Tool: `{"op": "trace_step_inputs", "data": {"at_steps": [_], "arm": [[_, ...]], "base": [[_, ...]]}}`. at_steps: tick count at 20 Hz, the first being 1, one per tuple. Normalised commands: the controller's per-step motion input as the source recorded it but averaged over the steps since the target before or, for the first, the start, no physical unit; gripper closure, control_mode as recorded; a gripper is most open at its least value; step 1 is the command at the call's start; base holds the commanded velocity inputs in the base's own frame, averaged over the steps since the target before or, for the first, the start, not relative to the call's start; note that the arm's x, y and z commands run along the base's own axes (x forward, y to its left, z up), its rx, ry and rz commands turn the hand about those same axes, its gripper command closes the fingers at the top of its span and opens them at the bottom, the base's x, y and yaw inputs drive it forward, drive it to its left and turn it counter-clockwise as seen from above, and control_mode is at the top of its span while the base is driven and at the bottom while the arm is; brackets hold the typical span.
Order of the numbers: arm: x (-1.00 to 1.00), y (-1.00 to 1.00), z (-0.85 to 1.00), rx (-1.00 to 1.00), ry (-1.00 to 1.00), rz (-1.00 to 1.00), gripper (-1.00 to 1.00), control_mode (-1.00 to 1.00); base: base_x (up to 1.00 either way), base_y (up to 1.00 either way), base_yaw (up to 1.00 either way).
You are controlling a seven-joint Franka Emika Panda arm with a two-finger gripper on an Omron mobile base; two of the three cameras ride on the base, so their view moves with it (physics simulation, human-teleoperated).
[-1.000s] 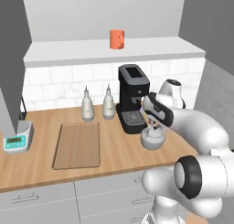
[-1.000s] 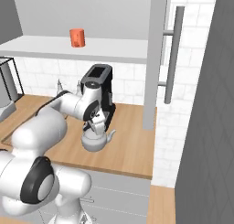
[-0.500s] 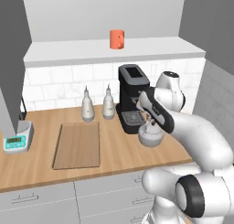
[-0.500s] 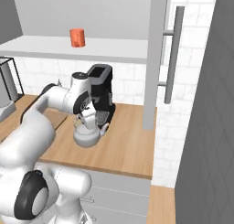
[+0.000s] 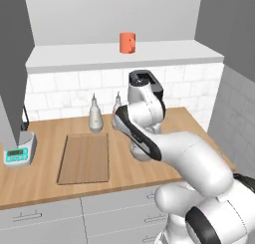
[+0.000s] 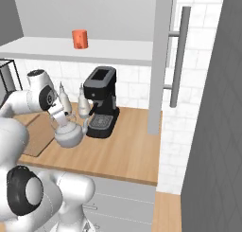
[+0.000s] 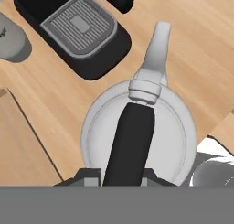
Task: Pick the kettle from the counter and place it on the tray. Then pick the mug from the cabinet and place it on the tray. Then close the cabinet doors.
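The silver-grey kettle [image 6: 70, 134] hangs by its arched black handle [image 7: 130, 145] in my gripper [image 6: 60, 118], which is shut on that handle. It is low over the wooden counter [image 6: 127, 150], just right of the tray [image 6: 40, 131], and its spout [image 7: 155, 49] points toward the coffee machine. My arm hides most of the kettle in the left base view. The flat wooden tray [image 5: 84, 158] is bare. On the open cabinet's pale shelf [image 5: 124, 56] stands the orange-red mug [image 5: 127, 42]. One cabinet door [image 6: 158, 60] stands open with its bar handle [image 6: 178, 56].
A black coffee machine [image 6: 101, 103] stands behind the kettle to its right. Two slim grey bottles [image 6: 64, 98] [image 6: 84, 103] stand by the wall behind the tray. A small scale [image 5: 17, 153] sits at the counter's left end, under the other open door [image 5: 12, 63].
My arm has carried the kettle to the left, away from the front of the coffee machine and over to the tray's right edge. Mug, tray and doors have not moved.
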Motion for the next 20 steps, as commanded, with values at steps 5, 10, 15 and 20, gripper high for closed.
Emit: {"op": "trace_step_inputs", "data": {"at_steps": [5, 10, 15, 20], "arm": [[0.27, 1.00, 0.06, -0.05, 0.00, 0.00, 1.00, -1.00], [0.18, 1.00, 0.02, 0.00, -0.04, 0.00, 1.00, -1.00], [0.13, 0.87, 0.00, 0.12, -0.17, 0.00, 1.00, -1.00], [0.48, 0.10, 0.00, 0.20, -0.11, 0.00, 1.00, -1.00]], "base": [[0.00, 0.00, 0.00], [0.00, 0.00, 0.00], [0.00, 0.00, 0.00], [0.00, 0.00, 0.00]]}}
